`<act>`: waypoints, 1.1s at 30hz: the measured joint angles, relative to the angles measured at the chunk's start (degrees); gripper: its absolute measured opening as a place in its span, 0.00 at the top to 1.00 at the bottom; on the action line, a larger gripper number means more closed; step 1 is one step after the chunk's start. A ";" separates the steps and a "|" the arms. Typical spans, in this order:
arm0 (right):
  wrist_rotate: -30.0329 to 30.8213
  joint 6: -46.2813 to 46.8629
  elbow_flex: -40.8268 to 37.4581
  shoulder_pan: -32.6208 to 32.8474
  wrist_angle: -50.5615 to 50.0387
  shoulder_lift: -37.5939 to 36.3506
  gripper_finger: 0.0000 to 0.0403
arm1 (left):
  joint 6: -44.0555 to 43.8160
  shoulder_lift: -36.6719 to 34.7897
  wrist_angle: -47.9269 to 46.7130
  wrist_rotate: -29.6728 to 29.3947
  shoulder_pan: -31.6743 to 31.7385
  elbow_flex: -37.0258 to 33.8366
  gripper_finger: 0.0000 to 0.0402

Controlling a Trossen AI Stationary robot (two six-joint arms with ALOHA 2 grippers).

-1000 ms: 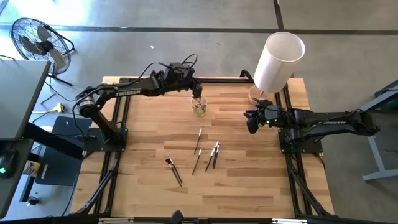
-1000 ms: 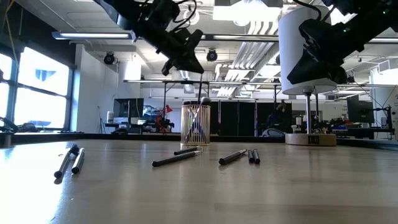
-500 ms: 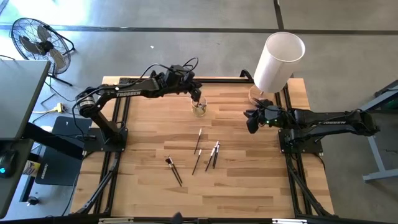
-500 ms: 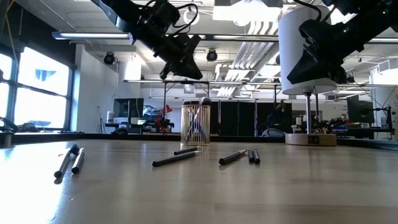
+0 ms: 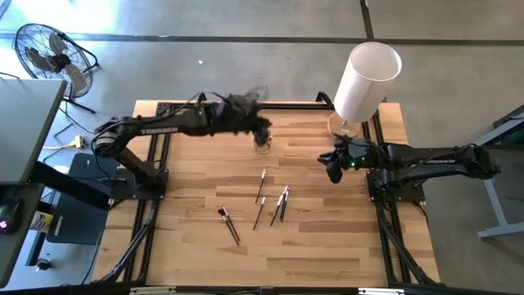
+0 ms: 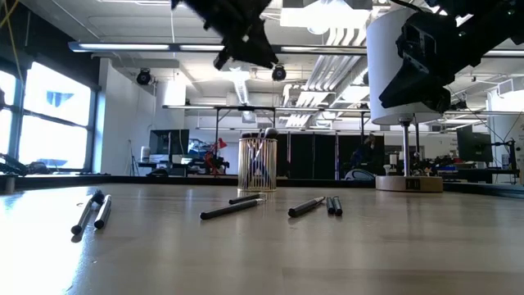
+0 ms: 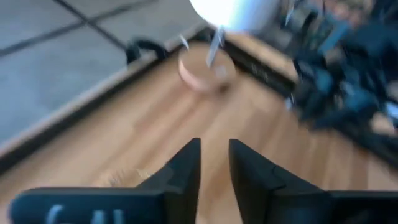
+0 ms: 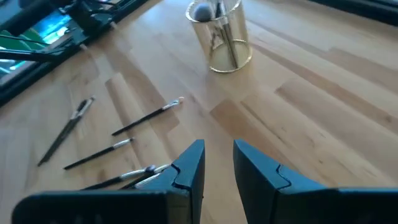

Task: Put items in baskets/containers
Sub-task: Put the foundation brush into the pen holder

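Left hand (image 5: pixel 260 129) hangs above the small clear yellowish cup (image 5: pixel 262 144) at the far middle of the light wooden plank table (image 5: pixel 196 246); its fingers (image 7: pixel 186 171) stand slightly parted, gripping nothing. The cup holds a few thin dark-handled brushes (image 8: pixel 219 31). Right hand (image 5: pixel 332 163) waits over the table's right side, fingers a little apart and empty. Seven more thin brushes (image 5: pixel 260 186) lie loose on the table, nearer than the cup. A tall white cylinder (image 5: pixel 366 79) stands at the far right corner. A floor fan (image 5: pixel 47 53) sits on grey concrete at far left.
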 joint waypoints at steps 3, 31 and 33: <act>-1.17 -1.30 0.00 -0.03 0.88 -0.01 0.81 | -4.73 0.13 -9.84 -1.91 -5.73 2.77 0.95; 18.71 28.71 39.43 20.15 -21.33 46.28 1.00 | -5.78 -30.84 -5.69 1.28 -24.67 -38.51 1.00; 17.48 39.89 46.49 18.73 -31.60 52.37 1.00 | -4.65 -35.49 -5.50 2.01 -24.67 -40.53 1.00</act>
